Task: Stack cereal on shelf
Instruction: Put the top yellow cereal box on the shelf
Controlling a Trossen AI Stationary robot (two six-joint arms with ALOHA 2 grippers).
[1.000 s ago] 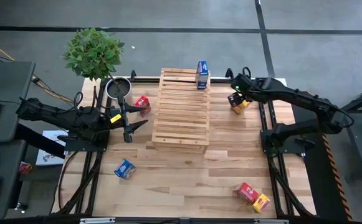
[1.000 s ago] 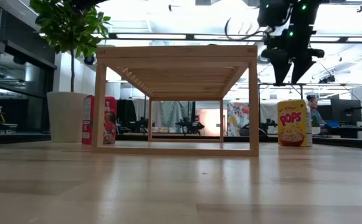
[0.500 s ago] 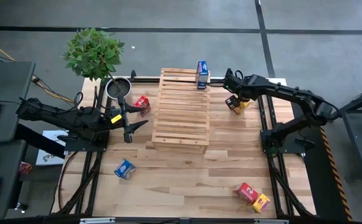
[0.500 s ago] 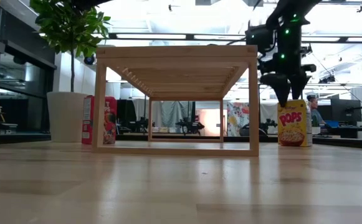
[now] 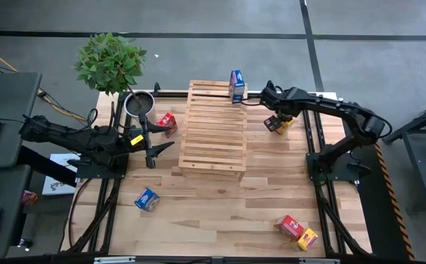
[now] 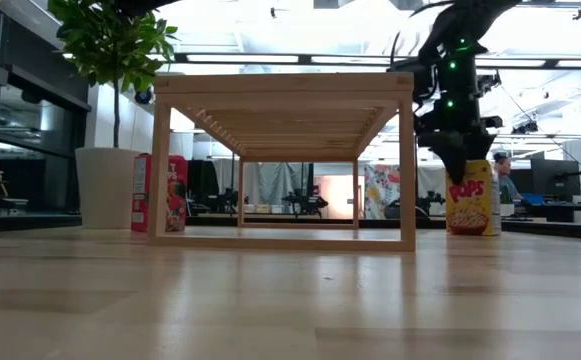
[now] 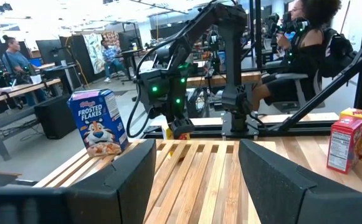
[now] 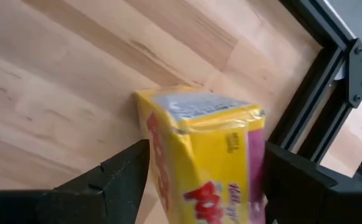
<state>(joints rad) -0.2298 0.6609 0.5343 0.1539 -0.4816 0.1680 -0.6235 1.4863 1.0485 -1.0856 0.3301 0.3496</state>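
Right gripper (image 5: 274, 122) is positioned directly above the upright yellow-orange cardboard cereal box (image 5: 279, 125), which stands on the plank tabletop (image 5: 220, 198) just beside the right edge of the large pale wooden slatted shelf (image 5: 214, 130). In the right wrist view the two dark fingers (image 8: 115, 177) are spread apart, one on each side of the yellow-orange cardboard cereal box (image 8: 205, 158), with a gap visible between finger and cardboard; the box is not gripped. In the low view the right gripper (image 6: 453, 160) hangs at the top edge of this box (image 6: 471, 198), whose printed front reads "POPS". A blue cardboard cereal box (image 5: 237, 86) stands upright on the far right corner of the shelf top; the left wrist view shows it (image 7: 98, 122) with a "Frosted Flakes" front. A red cardboard cereal box (image 5: 168, 122) stands on the tabletop just left of the shelf. A second blue box (image 5: 147, 199) lies on the tabletop near the front left. A second red box (image 5: 290, 226) and a second yellow-orange box (image 5: 307, 238) lie touching each other near the front right. Left gripper (image 5: 154, 150) waits at the left side of the table, its fingers spread and pointing toward the shelf. A green plant (image 5: 111, 62) in a round white pot (image 5: 138, 104) occupies the far left corner.
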